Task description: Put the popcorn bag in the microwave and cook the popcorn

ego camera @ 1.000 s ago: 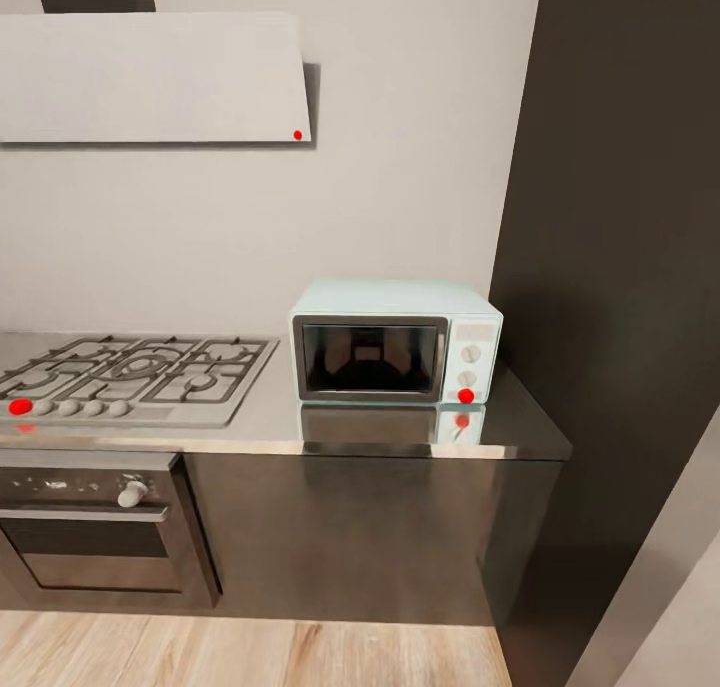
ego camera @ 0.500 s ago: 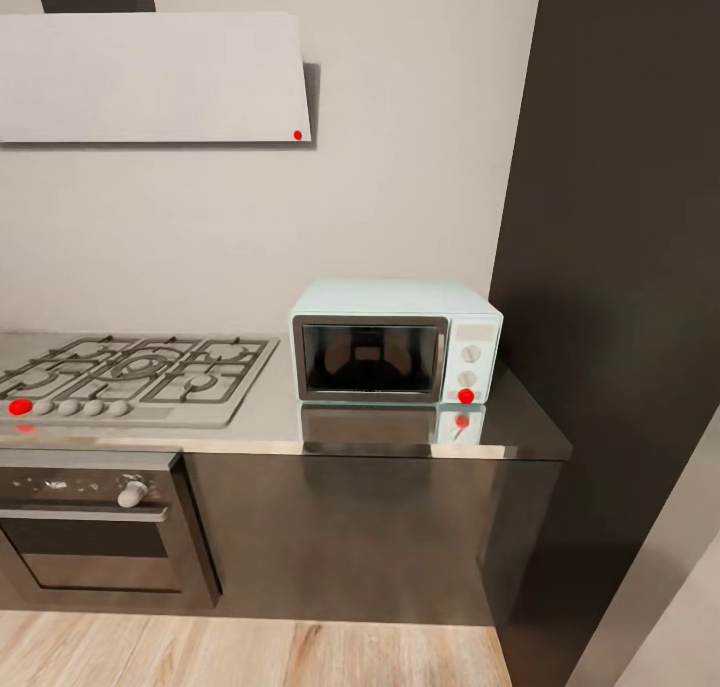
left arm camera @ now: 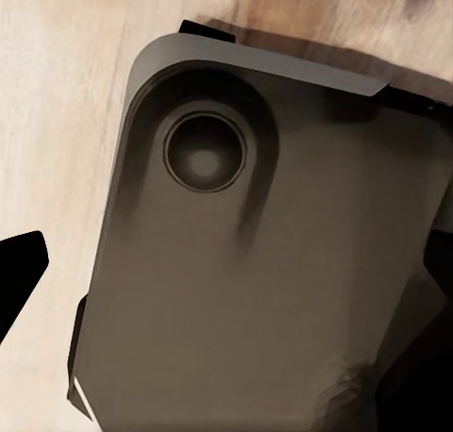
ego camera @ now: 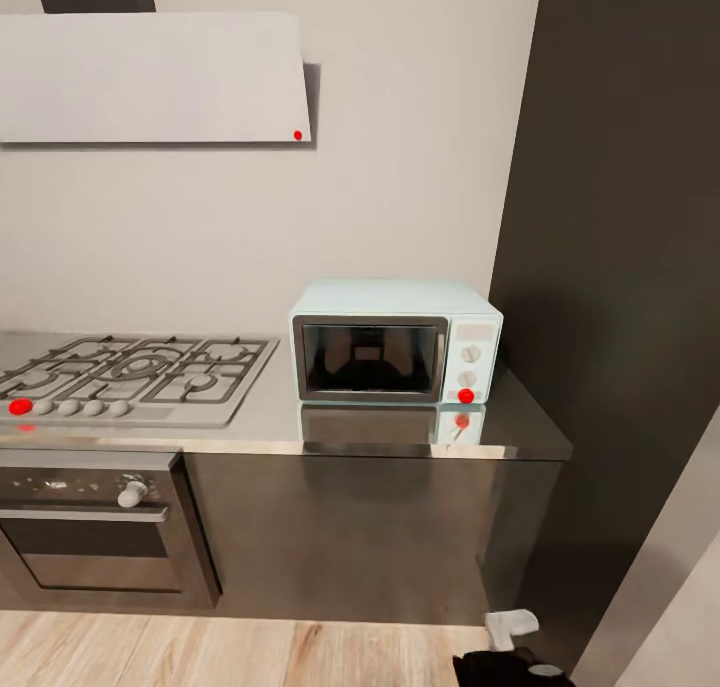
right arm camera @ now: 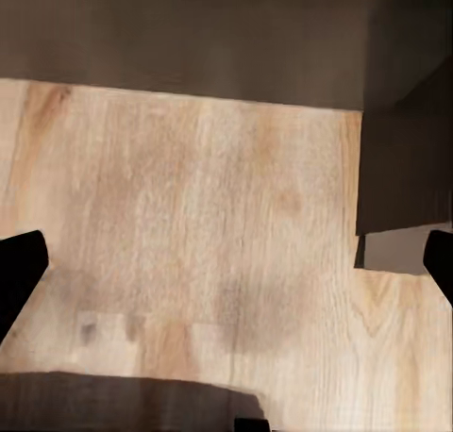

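I face the closed microwave [ego camera: 396, 343] on the countertop [ego camera: 270, 422] — no bag here. Both grippers read wide apart, empty — I'd raise the right arm [ego camera: 512, 651] slowly toward the door.

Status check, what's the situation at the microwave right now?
Both claws wide open, holding nothing, pointed at the wood floor. Microwave on countertop, door shut, red dot showing. Nothing blocking its front.

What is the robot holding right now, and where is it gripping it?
Nothing. In both wrist views the jaws stand wide apart with only floor or the robot's own base between them.
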Motion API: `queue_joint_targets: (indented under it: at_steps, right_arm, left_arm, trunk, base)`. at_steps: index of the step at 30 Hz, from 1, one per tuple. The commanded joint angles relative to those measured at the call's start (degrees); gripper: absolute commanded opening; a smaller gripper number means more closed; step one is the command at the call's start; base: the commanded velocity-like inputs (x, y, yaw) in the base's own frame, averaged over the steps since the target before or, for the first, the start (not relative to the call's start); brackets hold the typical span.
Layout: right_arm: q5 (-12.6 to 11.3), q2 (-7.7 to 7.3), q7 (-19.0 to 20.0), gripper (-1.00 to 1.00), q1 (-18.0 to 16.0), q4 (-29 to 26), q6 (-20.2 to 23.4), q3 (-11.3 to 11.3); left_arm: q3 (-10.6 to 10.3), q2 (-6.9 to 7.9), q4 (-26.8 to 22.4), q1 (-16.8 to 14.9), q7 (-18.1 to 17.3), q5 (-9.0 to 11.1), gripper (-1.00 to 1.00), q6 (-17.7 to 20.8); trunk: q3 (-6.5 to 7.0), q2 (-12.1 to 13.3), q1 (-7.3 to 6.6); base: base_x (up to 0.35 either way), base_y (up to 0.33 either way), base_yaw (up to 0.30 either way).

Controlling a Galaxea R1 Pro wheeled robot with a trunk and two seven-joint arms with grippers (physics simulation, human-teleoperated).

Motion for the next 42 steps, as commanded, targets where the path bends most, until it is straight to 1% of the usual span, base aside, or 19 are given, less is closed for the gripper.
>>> queue_joint_targets:
  at_steps: [1,2,3,8,9,11,13,14,16,17,20,22,24,25,27,29,34,36,42]
  right_arm:
    - [0.1,0.18,0.0,1.00,-1.4,-4.7,3.5,0.9]
    - [0.1,0.29,0.0,1.00,-3.6,-6.4,5.4,1.2]
    - [0.0,0.40,0.1,1.00,-7.1,-7.5,7.4,1.4]
    - [-0.1,0.48,0.0,1.00,-18.2,-8.4,12.6,1.4]
    - [-0.1,0.46,-0.1,1.00,-21.4,-8.5,14.6,1.4]
    - [-0.1,0.44,-0.2,1.00,-25.2,-8.5,16.9,1.4]
    - [0.0,0.43,-0.2,1.00,-27.7,-8.5,18.2,1.3]
    - [0.0,0.43,-0.3,1.00,-30.4,-8.5,19.4,1.3]
    - [0.0,0.38,-0.4,1.00,-34.0,-8.4,20.5,1.1]
    - [-0.1,0.36,-0.5,1.00,-37.5,-8.2,20.5,1.0]
    - [-0.1,0.34,-0.8,1.00,-42.3,-7.8,20.5,0.8]
    - [-0.1,0.42,-1.9,1.00,-44.1,-7.7,20.5,0.8]
    - [-0.1,0.68,-2.8,1.00,-44.6,-7.7,20.5,0.7]
    - [0.0,1.57,-3.6,1.00,-44.8,-7.7,19.8,0.6]
    - [-0.1,2.87,-4.6,1.00,-44.8,-7.5,15.7,0.7]
    - [-0.2,3.59,-5.9,1.00,-44.6,-6.2,10.2,0.8]
    - [-0.1,3.88,-8.8,1.00,-44.7,-2.5,4.2,1.0]
    - [-0.1,3.84,-10.3,1.00,-44.7,-1.8,3.5,1.0]
    - [-0.6,3.92,-10.6,1.00,-44.7,-1.5,3.3,1.1]
  left_arm:
    - [0.1,0.01,0.0,0.0,-0.2,0.4,1.00,-0.1]
    - [0.1,0.01,0.0,0.0,-0.2,0.4,1.00,-0.1]
    - [0.1,0.01,0.0,0.0,-0.2,0.4,1.00,-0.1]
    - [0.1,0.01,0.0,0.0,-0.2,0.4,1.00,-0.1]
    - [0.1,0.01,0.0,0.0,-0.2,0.4,1.00,-0.1]
    - [0.1,0.01,-0.1,0.0,-0.2,0.4,1.00,-0.1]
    - [0.1,0.01,0.0,0.0,-0.2,0.4,1.00,-0.1]
    - [0.1,0.01,0.0,0.0,-0.2,0.4,1.00,-0.1]
    - [0.1,0.01,0.0,0.0,-0.2,0.4,1.00,-0.1]
    - [0.1,0.01,0.0,0.0,-0.2,0.4,1.00,-0.1]
    - [0.0,0.01,0.0,0.0,-0.2,0.3,1.00,-0.1]
    - [0.0,0.01,0.0,0.0,-0.2,0.3,1.00,-0.1]
    - [0.0,0.01,0.0,0.0,-0.2,0.3,1.00,-0.1]
    - [0.0,0.01,0.0,0.0,-0.2,0.3,1.00,-0.1]
    - [0.0,0.01,0.0,0.0,-0.2,0.3,1.00,-0.1]
    - [-0.1,0.01,0.0,0.0,-0.2,0.2,1.00,-0.1]
    - [-0.1,0.01,0.0,0.0,-0.3,0.2,1.00,-0.1]
    - [-0.2,0.01,0.0,0.0,-0.3,0.2,1.00,-0.1]
    - [-0.8,-0.07,0.0,0.0,-0.3,-0.1,1.00,-0.1]
  trunk:
    - [-0.06,0.0,0.00]
    - [-0.06,0.0,0.00]
    - [-0.06,0.0,0.00]
    - [-0.06,0.0,0.00]
    - [-0.06,0.0,0.00]
    - [-0.06,0.0,0.00]
    - [-0.06,0.0,0.00]
    - [-0.06,0.0,0.00]
    - [-0.06,0.0,0.00]
    - [-0.06,0.0,0.00]
    - [-0.06,0.0,0.00]
    - [-0.06,0.0,0.00]
    - [-0.06,0.0,0.00]
    - [-0.06,0.0,0.00]
    - [-0.06,0.0,0.00]
    - [-0.06,0.0,0.00]
    - [-0.06,0.0,0.00]
    - [-0.06,0.0,0.00]
    - [-0.06,0.0,0.00]
  base:
    - [0.000,0.000,0.000]
    - [0.000,0.000,0.000]
    - [0.000,0.000,0.000]
    - [0.000,0.000,0.000]
    - [0.000,0.000,0.000]
    - [0.000,0.000,0.000]
    - [0.000,0.000,0.000]
    - [0.000,0.000,0.000]
    - [0.000,0.000,0.000]
    - [0.000,0.000,0.000]
    - [0.000,0.000,0.000]
    - [0.000,0.000,0.000]
    - [0.000,0.000,0.000]
    - [0.000,0.000,0.000]
    - [0.000,0.000,0.000]
    - [0.000,0.000,0.000]
    - [0.000,0.000,0.000]
    - [0.000,0.000,0.000]
    - [0.068,0.089,0.000]
